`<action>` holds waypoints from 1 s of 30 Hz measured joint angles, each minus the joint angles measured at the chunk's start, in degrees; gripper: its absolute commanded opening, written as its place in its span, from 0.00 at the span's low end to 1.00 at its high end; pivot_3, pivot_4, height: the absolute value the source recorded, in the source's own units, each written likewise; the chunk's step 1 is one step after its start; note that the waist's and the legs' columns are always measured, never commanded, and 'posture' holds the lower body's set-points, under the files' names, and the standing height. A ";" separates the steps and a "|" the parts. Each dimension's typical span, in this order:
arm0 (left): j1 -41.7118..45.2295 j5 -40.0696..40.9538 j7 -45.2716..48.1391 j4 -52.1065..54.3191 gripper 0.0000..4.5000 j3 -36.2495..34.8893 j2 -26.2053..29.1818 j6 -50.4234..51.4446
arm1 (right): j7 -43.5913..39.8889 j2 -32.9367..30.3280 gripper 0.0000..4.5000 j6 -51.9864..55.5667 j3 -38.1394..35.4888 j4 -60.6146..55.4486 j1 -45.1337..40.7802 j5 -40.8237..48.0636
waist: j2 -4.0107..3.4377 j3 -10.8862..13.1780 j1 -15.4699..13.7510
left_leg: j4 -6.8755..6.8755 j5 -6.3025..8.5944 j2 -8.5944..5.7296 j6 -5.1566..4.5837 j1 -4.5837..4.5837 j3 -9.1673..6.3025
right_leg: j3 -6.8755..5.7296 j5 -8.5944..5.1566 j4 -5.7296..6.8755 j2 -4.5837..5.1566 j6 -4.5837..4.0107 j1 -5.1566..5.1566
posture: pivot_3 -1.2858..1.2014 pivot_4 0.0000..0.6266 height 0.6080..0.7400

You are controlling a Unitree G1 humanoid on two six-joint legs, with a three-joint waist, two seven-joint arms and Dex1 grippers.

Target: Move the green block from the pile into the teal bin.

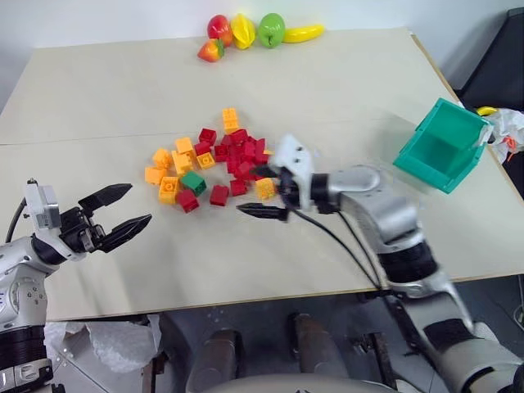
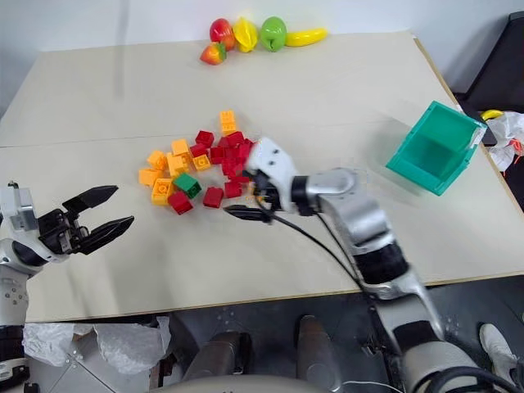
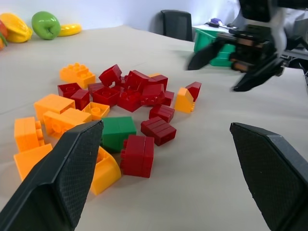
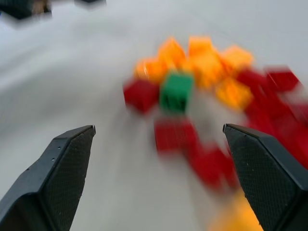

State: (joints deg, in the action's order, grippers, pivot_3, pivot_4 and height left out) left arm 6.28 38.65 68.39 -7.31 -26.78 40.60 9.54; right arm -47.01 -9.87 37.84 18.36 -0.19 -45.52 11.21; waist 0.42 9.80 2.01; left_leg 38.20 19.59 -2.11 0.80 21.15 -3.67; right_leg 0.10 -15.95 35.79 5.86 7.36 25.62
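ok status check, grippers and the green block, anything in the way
Both grippers open and empty: left gripper, right gripper by the pile. Green block on the pile's near edge, red bricks touching it. Teal bin empty.

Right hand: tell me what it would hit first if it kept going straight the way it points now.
Probably the loose red studded plastic brick lying just ahead of the open right hand; directly beyond it sits the small green studded plastic block at the near edge of the red, yellow and orange brick pile. Motion blur leaves depth uncertain.

Pile blurred in right wrist view; right arm motion-smeared.
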 measured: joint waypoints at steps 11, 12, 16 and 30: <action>-2.62 0.12 -0.17 2.54 1.00 -0.39 -0.12 -0.27 | 15.07 17.09 0.99 -3.29 4.21 21.98 -8.84 -6.75 | 0.02 -0.01 0.99 | -0.01 -0.01 -0.08 0.01 -0.01 -0.11 | -0.07 -0.01 0.09 0.01 -0.01 -0.01 | 0.52 0.24 1.00; -2.74 0.15 -0.24 2.71 1.00 -0.50 -0.12 -0.28 | 16.29 17.32 0.99 -4.41 3.92 24.61 -9.68 -6.91 | 0.02 -0.01 1.16 | 0.00 -0.01 -0.08 0.01 -0.01 -0.13 | -0.09 -0.01 0.11 0.01 -0.01 -0.01 | 0.52 0.24 1.00; -3.75 0.20 -0.87 3.54 1.00 -1.19 -0.42 -0.29 | 22.21 17.84 0.99 -8.28 0.16 35.68 -13.85 -7.90 | 0.00 0.00 1.67 | -0.04 -0.01 -0.10 0.00 -0.02 -0.12 | -0.08 -0.01 0.10 0.03 -0.01 -0.01 | 0.52 0.24 1.00; -4.37 0.23 -2.11 4.63 1.00 -1.32 -1.53 -0.30 | 23.78 19.22 0.99 -16.78 -4.21 55.03 -23.29 -7.68 | -0.01 0.01 3.02 | -0.05 -0.01 -0.06 0.01 -0.02 -0.13 | -0.04 -0.01 0.12 0.00 -0.02 0.00 | 0.52 0.24 1.00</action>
State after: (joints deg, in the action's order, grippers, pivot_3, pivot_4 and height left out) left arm 1.90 38.88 66.27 -2.68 -28.10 39.07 9.24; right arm -23.23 9.35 21.06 14.16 54.84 -68.80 3.53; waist 0.40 9.81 5.04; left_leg 38.14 19.58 -2.16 0.82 21.13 -3.80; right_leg 0.06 -15.96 35.91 5.86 7.34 25.61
